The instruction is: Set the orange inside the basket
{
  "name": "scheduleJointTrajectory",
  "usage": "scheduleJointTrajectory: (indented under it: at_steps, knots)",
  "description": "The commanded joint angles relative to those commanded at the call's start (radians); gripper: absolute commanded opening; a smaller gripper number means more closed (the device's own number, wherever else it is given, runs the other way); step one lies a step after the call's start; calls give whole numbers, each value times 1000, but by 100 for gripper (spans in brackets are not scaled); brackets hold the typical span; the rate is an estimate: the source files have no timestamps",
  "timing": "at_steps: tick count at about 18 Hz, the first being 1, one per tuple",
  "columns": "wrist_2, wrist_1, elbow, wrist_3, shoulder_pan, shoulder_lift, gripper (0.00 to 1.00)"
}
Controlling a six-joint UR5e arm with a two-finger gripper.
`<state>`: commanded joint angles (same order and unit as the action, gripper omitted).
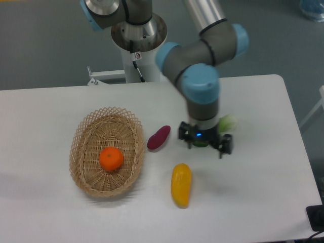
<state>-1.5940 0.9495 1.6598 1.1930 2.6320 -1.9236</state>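
The orange (111, 158) is a small round bright-orange fruit lying inside the basket (87, 132), an oval tan wicker basket on the left of the white table. My gripper (205, 144) hangs over the table to the right of the basket, well apart from the orange. It points down at the camera's angle, and its fingers show below the wrist body. Nothing is held between them, and they are wide open.
A purple oblong vegetable (158, 137) lies just right of the basket. A yellow-orange oblong fruit (181, 185) lies in front of the gripper. A pale green vegetable (228, 122) sits behind the gripper's right side. The arm's base (137, 30) stands at the table's back edge.
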Motion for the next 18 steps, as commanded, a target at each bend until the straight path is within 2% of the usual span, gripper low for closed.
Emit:
scheduleJointTrajectory:
  at_steps: [3,9,11,18]
  knots:
    - [-1,-2,-5,88,26,-3,100]
    - [-3,-9,-5,134,39,-5,100]
    - [-3,-11,-2,189,40,-5,100]
    - [-3,-15,8,200,49,-5,100]
